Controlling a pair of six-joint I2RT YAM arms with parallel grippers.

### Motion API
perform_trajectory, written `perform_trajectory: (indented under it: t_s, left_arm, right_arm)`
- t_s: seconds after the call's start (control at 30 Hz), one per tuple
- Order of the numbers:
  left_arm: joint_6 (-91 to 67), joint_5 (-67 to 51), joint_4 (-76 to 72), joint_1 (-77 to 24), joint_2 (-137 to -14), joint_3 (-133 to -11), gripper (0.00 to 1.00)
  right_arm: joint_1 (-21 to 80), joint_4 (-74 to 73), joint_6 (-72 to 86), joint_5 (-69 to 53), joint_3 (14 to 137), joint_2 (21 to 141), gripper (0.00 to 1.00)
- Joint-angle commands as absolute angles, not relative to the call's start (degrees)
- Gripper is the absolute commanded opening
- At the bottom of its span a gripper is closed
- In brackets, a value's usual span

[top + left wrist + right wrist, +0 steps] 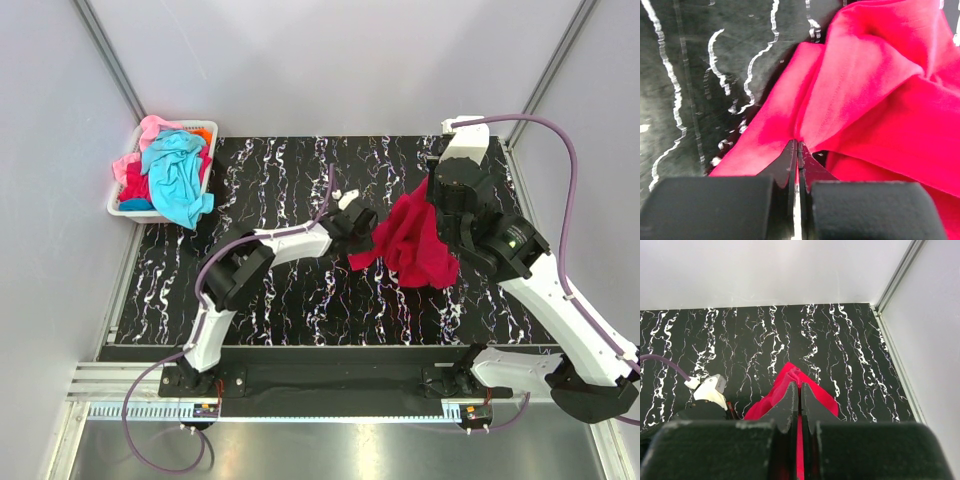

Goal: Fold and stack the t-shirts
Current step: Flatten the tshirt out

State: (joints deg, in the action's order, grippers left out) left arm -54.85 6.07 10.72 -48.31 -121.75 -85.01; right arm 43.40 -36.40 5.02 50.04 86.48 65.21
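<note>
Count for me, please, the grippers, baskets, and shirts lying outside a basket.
Shirts outside a basket: 1, the red shirt
Grippers: 2, the left gripper and the right gripper, both shut on the red shirt
Baskets: 1, the basket, with more cloth inside
Total: 4

Soft, even light pours down from overhead, and the pale walls wash out flat and bright. Seen from above, the black marbled worktop stays crisp with barely any glare. In the left wrist view it takes a grey sheen and smears soft, while the crimson-red t-shirt glows nearly oversaturated, its folds deeply shaded. The left end effector and the right end effector loom dark and blurred up close.
</note>
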Motion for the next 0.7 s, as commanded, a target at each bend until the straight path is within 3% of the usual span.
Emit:
perform_trajectory:
  t_s: [0.0, 0.67]
  left_arm:
    - [-52.48, 9.75, 12.21, -47.55, -113.74, -84.82, 0.00]
    - [-40.17, 34.97, 27.15, -42.89, -65.84, -75.41, 0.00]
  right_arm:
    - [43.51, -36.91, 7.03, 51.94, 86.48, 64.25, 0.00]
    - [43.51, -41.22, 7.83, 56.95, 88.76, 58.36, 0.00]
